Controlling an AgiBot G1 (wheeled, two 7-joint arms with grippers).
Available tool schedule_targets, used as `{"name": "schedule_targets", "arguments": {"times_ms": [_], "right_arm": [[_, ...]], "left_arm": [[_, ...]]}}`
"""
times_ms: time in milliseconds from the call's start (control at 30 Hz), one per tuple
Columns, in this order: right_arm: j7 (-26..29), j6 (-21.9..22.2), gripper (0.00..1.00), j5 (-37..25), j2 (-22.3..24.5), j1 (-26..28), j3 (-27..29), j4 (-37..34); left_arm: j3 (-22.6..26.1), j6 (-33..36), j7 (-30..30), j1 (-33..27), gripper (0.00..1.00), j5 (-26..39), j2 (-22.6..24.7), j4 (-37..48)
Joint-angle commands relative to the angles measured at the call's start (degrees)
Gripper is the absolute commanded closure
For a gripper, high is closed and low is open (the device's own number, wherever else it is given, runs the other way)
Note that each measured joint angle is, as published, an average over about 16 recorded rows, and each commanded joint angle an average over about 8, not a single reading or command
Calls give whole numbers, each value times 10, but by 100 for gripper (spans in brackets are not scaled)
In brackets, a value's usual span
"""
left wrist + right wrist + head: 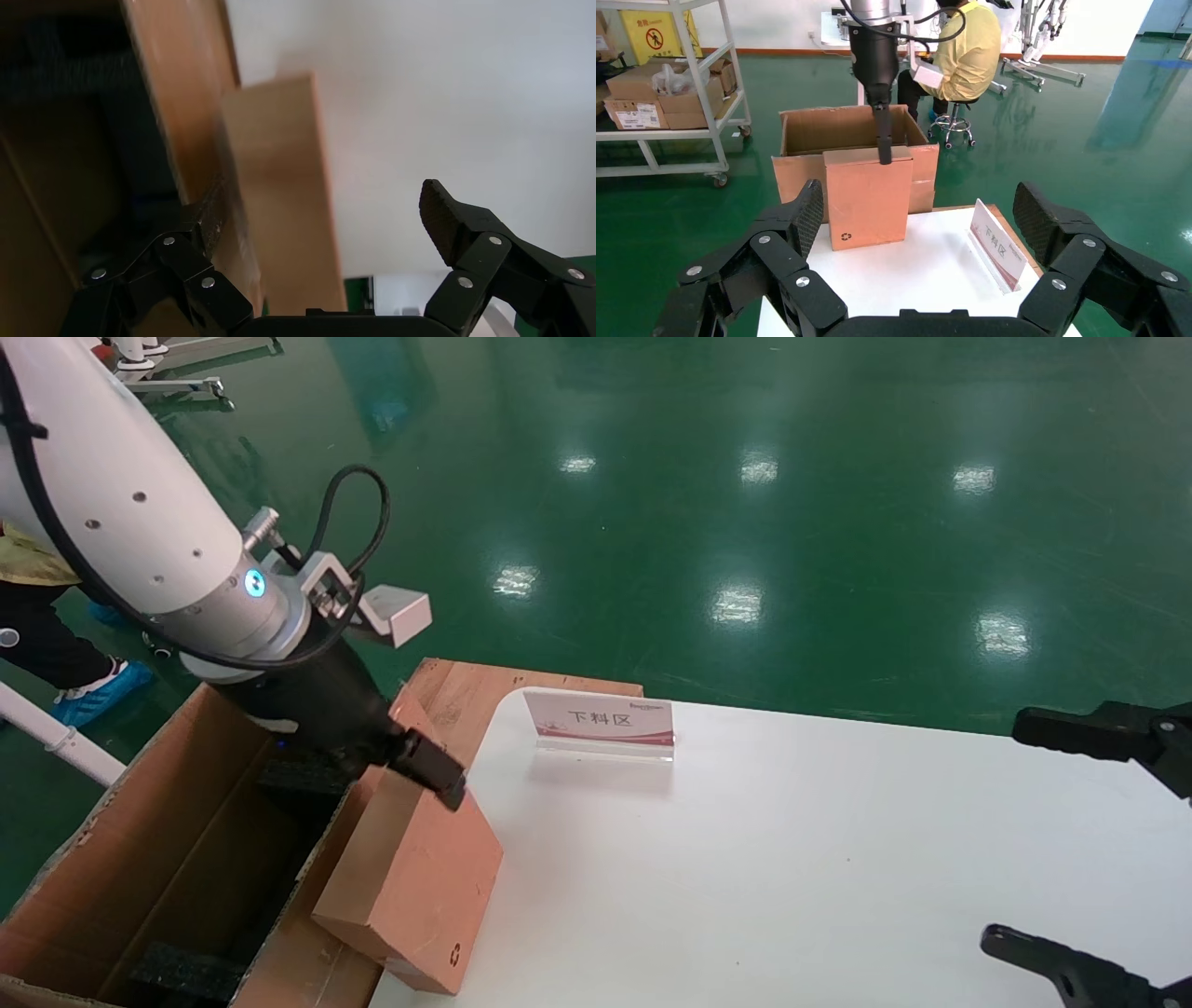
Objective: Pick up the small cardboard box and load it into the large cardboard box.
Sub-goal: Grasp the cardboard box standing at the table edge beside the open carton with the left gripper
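Observation:
The small cardboard box (419,887) stands on edge at the left rim of the white table (792,859), right beside the large cardboard box (168,840), which is open with black foam at its bottom. My left gripper (424,775) is open and straddles the small box's top far corner. One finger (440,777) shows on the table side; the other is hidden. In the left wrist view the small box (281,182) sits between the wide-spread fingers of the left gripper (323,207). My right gripper (1043,845) hangs open at the table's right edge, and from there the small box (866,196) is seen in front of the large box (835,130).
An acrylic sign holder (601,721) stands at the table's far edge. A reddish wooden board (484,686) lies behind the table corner. A person in yellow (968,49) sits beyond the large box, and a shelf cart (666,91) holds cartons.

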Motion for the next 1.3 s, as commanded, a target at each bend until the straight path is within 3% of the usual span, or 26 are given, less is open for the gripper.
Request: {"name": "schedule_targets", "arguments": {"times_ms": [33, 233, 433, 1300], "right_arm": [[0, 0, 0, 0, 0, 0, 0, 0], [0, 0, 0, 0, 0, 0, 0, 0], [0, 0, 0, 0, 0, 0, -1, 0], [-1, 1, 0, 1, 1, 0, -1, 0]], "left_arm": [[33, -1, -14, -15, 0, -11, 4, 0], [98, -9, -31, -39, 0, -37, 11, 0], [132, -23, -31, -45, 0, -52, 6, 0], [146, -104, 41, -14, 0, -42, -50, 0]]}}
